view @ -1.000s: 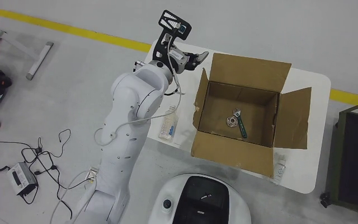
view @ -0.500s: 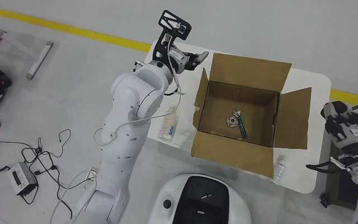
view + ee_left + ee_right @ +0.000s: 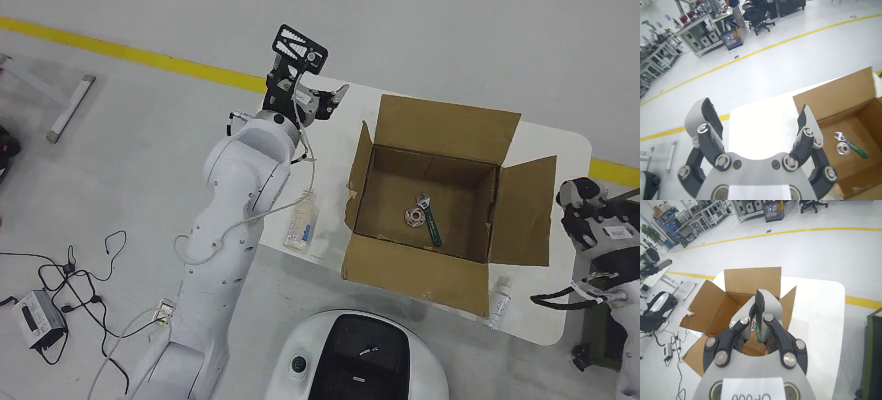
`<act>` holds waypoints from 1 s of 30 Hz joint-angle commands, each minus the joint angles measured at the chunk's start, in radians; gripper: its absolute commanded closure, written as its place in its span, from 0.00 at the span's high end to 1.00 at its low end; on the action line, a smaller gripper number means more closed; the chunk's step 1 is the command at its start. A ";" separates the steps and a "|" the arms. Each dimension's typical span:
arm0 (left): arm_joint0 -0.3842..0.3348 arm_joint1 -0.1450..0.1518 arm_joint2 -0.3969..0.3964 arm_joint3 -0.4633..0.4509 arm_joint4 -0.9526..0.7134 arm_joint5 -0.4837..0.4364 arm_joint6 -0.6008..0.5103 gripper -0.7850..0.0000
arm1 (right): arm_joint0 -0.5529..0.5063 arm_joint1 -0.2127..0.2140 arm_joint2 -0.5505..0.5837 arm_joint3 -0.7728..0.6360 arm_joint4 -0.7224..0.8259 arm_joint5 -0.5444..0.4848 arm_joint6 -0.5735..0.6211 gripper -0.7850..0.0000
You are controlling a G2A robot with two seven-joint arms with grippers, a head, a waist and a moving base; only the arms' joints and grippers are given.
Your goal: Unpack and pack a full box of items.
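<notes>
An open cardboard box (image 3: 420, 272) stands on the white table (image 3: 560, 150). Inside lie a green-handled wrench (image 3: 430, 222) and a round metal nut (image 3: 411, 215). My left gripper (image 3: 333, 100) hangs open and empty above the table's far left corner, left of the box. In the left wrist view the left gripper (image 3: 755, 104) is over bare table, with the wrench (image 3: 853, 145) and nut (image 3: 843, 149) off to one side. The right arm (image 3: 598, 225) stands at the table's right end. My right gripper (image 3: 759, 300) is shut on nothing and faces the box (image 3: 751, 279).
A clear plastic bottle (image 3: 301, 222) lies on the table left of the box. A second small bottle (image 3: 499, 298) lies by the box's front right corner. All box flaps are folded outward. A green cart (image 3: 615, 290) stands off the table's right end.
The right arm came into view at the table's right end and shifted slightly left. My left gripper swung left, away from the box's far left flap.
</notes>
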 commanded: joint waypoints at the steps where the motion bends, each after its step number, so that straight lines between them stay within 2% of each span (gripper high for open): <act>1: 0.003 0.002 -0.008 0.013 0.021 0.021 0.036 1.00 | 0.038 0.004 -0.074 0.000 -0.088 -0.008 0.025 0.00; 7: -0.014 0.004 -0.029 0.038 0.026 0.056 0.091 1.00 | 0.174 0.012 -0.366 0.038 -0.488 0.011 0.191 0.00; 10: -0.029 0.003 -0.031 0.039 0.012 0.057 0.087 1.00 | 0.240 0.006 -0.495 0.105 -0.614 0.045 0.241 0.00; 13: -0.029 0.003 -0.031 0.039 0.012 0.057 0.087 1.00 | 0.284 -0.003 -0.573 0.161 -0.681 0.109 0.280 0.00; 26: -0.029 0.003 -0.031 0.039 0.012 0.057 0.087 1.00 | 0.291 -0.006 -0.583 0.170 -0.688 0.130 0.284 0.00; 30: -0.029 0.003 -0.031 0.039 0.012 0.057 0.087 1.00 | 0.282 -0.007 -0.610 0.229 -0.728 0.103 0.299 0.00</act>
